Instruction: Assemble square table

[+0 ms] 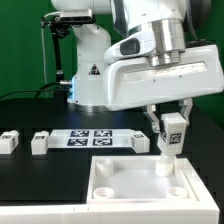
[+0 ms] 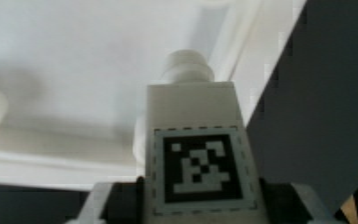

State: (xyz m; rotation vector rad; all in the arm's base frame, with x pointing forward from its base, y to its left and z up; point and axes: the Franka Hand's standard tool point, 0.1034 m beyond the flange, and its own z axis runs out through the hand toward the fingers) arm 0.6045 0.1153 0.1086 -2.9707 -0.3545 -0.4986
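Gripper (image 1: 171, 128), jaws partly closed, clamps an upright leg (image 1: 170, 143) over a corner of the table top (image 1: 125, 161), just inside its rim; the top's middle lies open

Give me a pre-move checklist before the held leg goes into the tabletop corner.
1. Held leg clamped between the fingers: ok.
2. Leg upright, screw tip pointing down at the tabletop: ok.
3. Tip lined up with the corner hole: cannot tell, the leg hides the hole.
4. Tip already touching the tabletop: cannot tell.
5. Loose legs clear of the tabletop, beside the marker board: ok.
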